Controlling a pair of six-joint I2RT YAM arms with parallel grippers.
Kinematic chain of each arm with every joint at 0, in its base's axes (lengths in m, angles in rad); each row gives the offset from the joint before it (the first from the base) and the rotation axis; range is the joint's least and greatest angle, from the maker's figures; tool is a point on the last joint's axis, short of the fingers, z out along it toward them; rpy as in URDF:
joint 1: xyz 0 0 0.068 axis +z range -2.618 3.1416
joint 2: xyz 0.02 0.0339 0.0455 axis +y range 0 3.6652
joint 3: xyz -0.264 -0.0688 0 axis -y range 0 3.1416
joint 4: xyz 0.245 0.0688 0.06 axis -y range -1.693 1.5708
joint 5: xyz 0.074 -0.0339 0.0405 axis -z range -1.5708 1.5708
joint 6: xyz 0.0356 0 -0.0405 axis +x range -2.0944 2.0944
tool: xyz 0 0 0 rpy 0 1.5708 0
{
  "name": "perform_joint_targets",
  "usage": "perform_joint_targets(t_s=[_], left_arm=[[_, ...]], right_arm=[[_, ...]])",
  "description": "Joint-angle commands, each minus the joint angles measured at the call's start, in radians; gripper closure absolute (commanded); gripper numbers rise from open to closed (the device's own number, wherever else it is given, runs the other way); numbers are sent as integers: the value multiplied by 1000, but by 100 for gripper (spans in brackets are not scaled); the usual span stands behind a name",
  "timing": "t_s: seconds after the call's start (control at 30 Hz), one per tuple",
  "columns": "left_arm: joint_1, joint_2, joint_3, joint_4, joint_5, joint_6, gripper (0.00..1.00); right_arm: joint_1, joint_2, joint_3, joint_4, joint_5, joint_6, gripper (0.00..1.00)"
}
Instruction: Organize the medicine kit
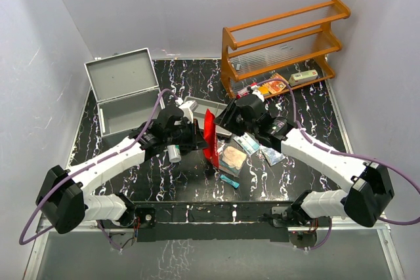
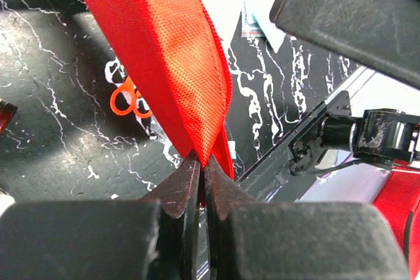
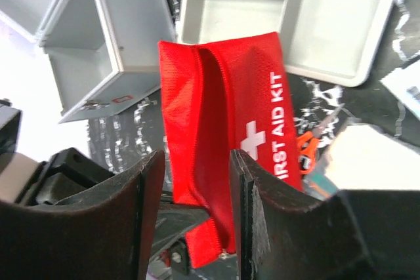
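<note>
A red first aid kit pouch (image 1: pixel 210 137) hangs upright above the table's middle. My left gripper (image 1: pixel 197 138) is shut on one edge of its fabric, seen in the left wrist view where the pouch (image 2: pixel 170 50) rises from the gripper (image 2: pixel 202 162). My right gripper (image 1: pixel 227 120) is just right of the pouch. In the right wrist view that gripper (image 3: pixel 197 185) is open, its fingers standing apart on either side of the pouch's (image 3: pixel 223 136) open mouth without pinching it. Orange scissors (image 3: pixel 307 145) lie on the table behind the pouch and also show in the left wrist view (image 2: pixel 128 101).
An open grey metal box (image 1: pixel 125 93) stands back left. A grey tray (image 1: pixel 200 105) lies behind the pouch. Packets (image 1: pixel 233 159) and a white bottle (image 1: pixel 174 154) lie around the pouch. A wooden rack (image 1: pixel 282 44) with small items stands back right.
</note>
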Motion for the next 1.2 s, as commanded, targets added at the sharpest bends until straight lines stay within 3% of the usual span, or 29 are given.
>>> perform_joint_targets(t_s=[0.0, 0.17, 0.33, 0.73, 0.87, 1.03, 1.17], left_arm=[[-1, 2, 56, -53, -16, 57, 100], [-1, 3, 73, -76, -10, 86, 100], [-1, 2, 81, -82, 8, 102, 100], [-1, 8, 83, -90, 21, 107, 100], [-1, 4, 84, -96, 9, 96, 100], [-1, 20, 92, -109, 4, 45, 70], [-1, 20, 79, -91, -37, -4, 56]], right_arm=[[3, -10, 73, -111, 124, -116, 58], [3, 73, 139, -167, 104, -237, 58], [5, 147, 166, -130, -24, -330, 58], [23, 264, 201, -99, -53, -356, 61], [30, 281, 207, -115, 6, -341, 70], [51, 290, 214, -117, 9, -347, 97], [60, 293, 196, -89, -10, -328, 100]])
